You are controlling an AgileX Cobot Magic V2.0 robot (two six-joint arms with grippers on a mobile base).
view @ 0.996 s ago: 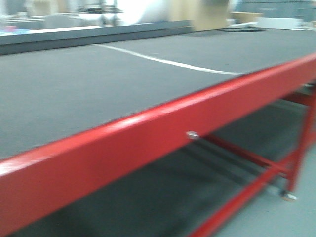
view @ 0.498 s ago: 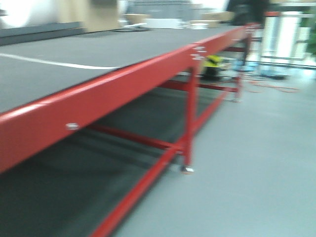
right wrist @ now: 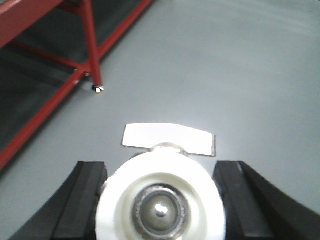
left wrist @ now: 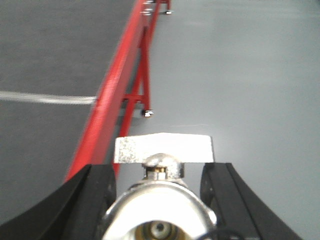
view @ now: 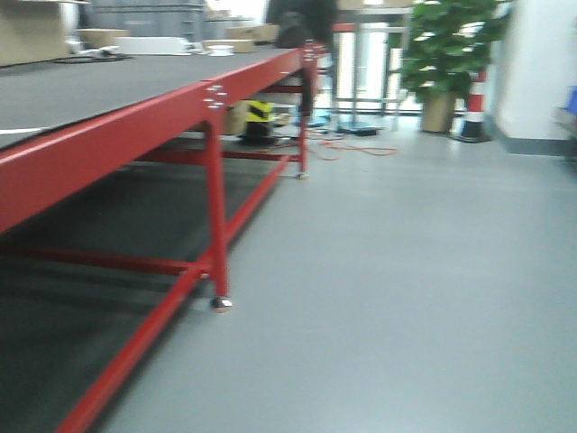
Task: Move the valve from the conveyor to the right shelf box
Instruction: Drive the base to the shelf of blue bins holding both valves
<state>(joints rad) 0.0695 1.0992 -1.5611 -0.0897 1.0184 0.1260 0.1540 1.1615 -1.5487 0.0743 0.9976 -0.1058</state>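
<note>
Two valves are in play, one per hand. The left hand (left wrist: 159,172) sits narrow around a bare metal valve (left wrist: 160,212), black fingers (left wrist: 90,200) pressed to either flank of the round body, with the flat butterfly handle (left wrist: 164,149) poking out ahead. The right hand (right wrist: 160,167) is clamped the same way on a white-capped valve (right wrist: 162,200), whose own flat handle is forward too.

My read on handling: these are solid metal fittings, stiff, and weighty for what they are. The bodies are smooth and rounded, so they could slip or roll in a light pinch. The body flanks are the place to hold. That handle probably pivots, so I'd leave it alone. The white cap looks like plastic and is the softer part.

Measured from the conveyor (view: 108,81), the metal valve hangs just off its red rail (left wrist: 107,100), right where belt gives way to floor (view: 406,271). The white-capped valve is well out over the floor on the open side, with one frame leg (right wrist: 92,45) off to its upper left.

The count: two valves, two hands, one conveyor, and one pale stripe (left wrist: 45,97) across the belt. One potted plant (view: 446,45) stands beyond the conveyor's far end. The edge of a blue shelf box shows at the far right of the front view.
</note>
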